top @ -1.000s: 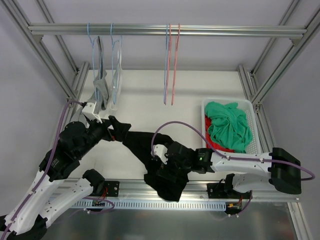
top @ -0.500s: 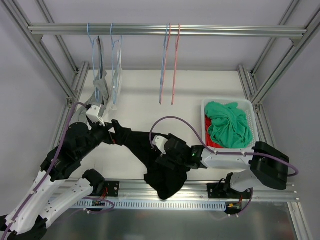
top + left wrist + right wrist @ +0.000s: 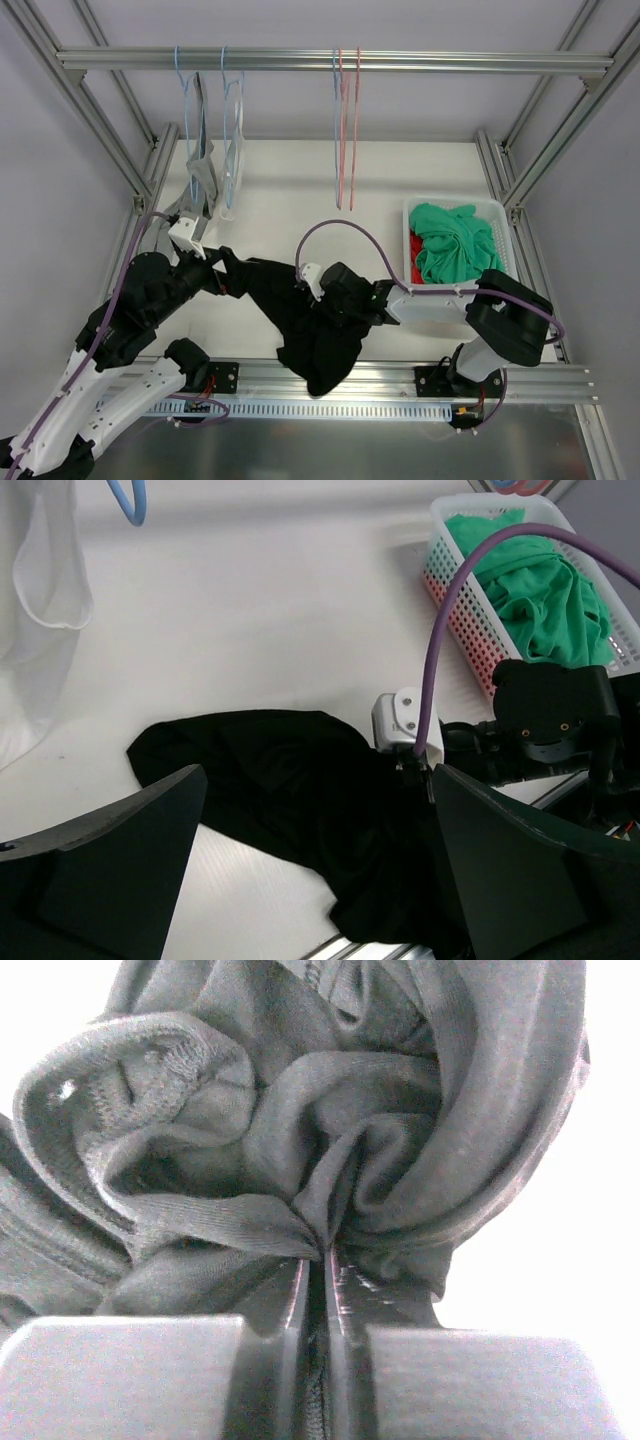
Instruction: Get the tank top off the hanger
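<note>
On the table, overhead view: I see the tank top point(image 3: 300, 322) lying as a crumpled black heap on the white tabletop point(image 3: 300, 190), between my two arms and left of the basket point(image 3: 410, 215).
Overhead, its shape: bunched and folded, with one end stretched toward the left arm and the other end drooping over the near edge of the table.
Overhead, hangers: the blue hanger point(image 3: 183, 100) and the pink hanger point(image 3: 352, 130) hang from the top rail point(image 3: 450, 62), well apart from the black cloth.
Overhead, right gripper point(image 3: 318, 298): pressed down into the middle of the heap; from here I cannot tell how its jaws stand.
Overhead, left gripper point(image 3: 228, 268): at the heap's left end; I cannot tell whether it touches.
Left wrist view, tank top point(image 3: 270, 770): a dark, matt, wrinkled spread on the white surface, with no hanger in it.
Left wrist view, left gripper point(image 3: 315, 780): jaws spread wide, one finger at each side of the frame, nothing between them; the cloth lies below.
Left wrist view, basket point(image 3: 455, 600): it holds green cloth point(image 3: 530, 580) and stands to the right, apart from the tank top.
Right wrist view, tank top point(image 3: 250, 1110): grey-black knit gathered into deep folds that fill most of the frame.
Right wrist view, right gripper point(image 3: 320, 1260): jaws nearly together, with a thin pleat of the fabric pinched between the tips.
</note>
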Available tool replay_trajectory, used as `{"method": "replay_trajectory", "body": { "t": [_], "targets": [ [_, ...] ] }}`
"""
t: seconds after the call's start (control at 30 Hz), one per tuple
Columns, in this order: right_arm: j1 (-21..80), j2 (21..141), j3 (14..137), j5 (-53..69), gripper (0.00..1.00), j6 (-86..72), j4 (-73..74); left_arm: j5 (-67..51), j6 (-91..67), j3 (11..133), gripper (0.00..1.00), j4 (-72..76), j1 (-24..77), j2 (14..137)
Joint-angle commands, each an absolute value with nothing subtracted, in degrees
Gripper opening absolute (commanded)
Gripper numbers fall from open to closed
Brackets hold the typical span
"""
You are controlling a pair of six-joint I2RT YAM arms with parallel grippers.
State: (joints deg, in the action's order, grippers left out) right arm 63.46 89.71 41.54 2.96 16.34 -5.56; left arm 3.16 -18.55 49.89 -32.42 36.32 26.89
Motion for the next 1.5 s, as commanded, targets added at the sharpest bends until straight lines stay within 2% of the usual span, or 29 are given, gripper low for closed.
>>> {"method": "replay_trajectory", "body": {
  "t": [0.0, 0.23, 0.47, 0.6, 0.73, 0.97, 1.0, 1.1, 1.17, 1.2, 1.23, 1.3, 1.47],
  "targets": [
    [64.1, 86.1, 40.4, 5.3, 0.0, 13.6, -2.3, 3.9, -16.4, 52.0, 0.99, -33.6, 36.4, 25.8],
    [67.0, 59.9, 41.7, -3.1, 0.0, 9.8, 6.0, 12.2, -14.2, 51.8, 0.98, -35.9, 36.3, 21.9],
    [67.1, 44.1, 48.9, -16.0, 0.0, 7.5, 21.2, 18.5, -15.3, 48.9, 0.99, -35.8, 36.3, 17.4],
    [67.1, 41.0, 58.0, -24.4, 0.0, 7.8, 32.6, 19.3, -15.4, 48.9, 0.99, -35.9, 36.3, 16.4],
    [66.4, 40.6, 70.9, -40.3, 0.0, 10.6, 43.3, 19.4, -15.9, 48.5, 0.99, -35.8, 36.3, 16.0],
    [55.3, 44.7, 82.9, -56.7, 0.0, 20.5, 45.4, 19.0, -17.1, 47.8, 0.99, -35.8, 36.3, 15.8],
    [53.0, 45.4, 82.9, -56.8, 0.0, 20.9, 45.4, 18.8, -17.1, 47.6, 0.99, -35.8, 36.3, 15.7],
    [35.4, 47.6, 81.7, -48.4, 0.0, 18.8, 45.3, 18.6, -17.1, 47.3, 0.99, -35.8, 36.3, 15.2],
    [26.9, 50.3, 80.6, -35.5, 0.0, 17.2, 44.8, 18.8, -17.1, 47.4, 0.98, -35.8, 36.3, 14.9],
    [19.0, 51.5, 79.0, -30.4, 0.0, 16.3, 43.4, 18.6, -17.1, 47.3, 0.99, -35.8, 36.3, 14.9],
    [15.9, 52.6, 77.9, -22.8, 0.0, 15.7, 42.3, 18.2, -17.1, 47.1, 0.99, -35.8, 36.3, 14.8],
    [11.8, 55.9, 73.9, -17.4, 0.0, 14.9, 39.9, 17.9, -17.0, 46.8, 0.99, -35.9, 36.3, 14.7],
    [9.6, 58.4, 66.8, -11.8, 0.0, 13.0, 32.4, 17.8, -16.4, 46.8, 0.99, -35.8, 36.3, 14.6]
  ]
}}
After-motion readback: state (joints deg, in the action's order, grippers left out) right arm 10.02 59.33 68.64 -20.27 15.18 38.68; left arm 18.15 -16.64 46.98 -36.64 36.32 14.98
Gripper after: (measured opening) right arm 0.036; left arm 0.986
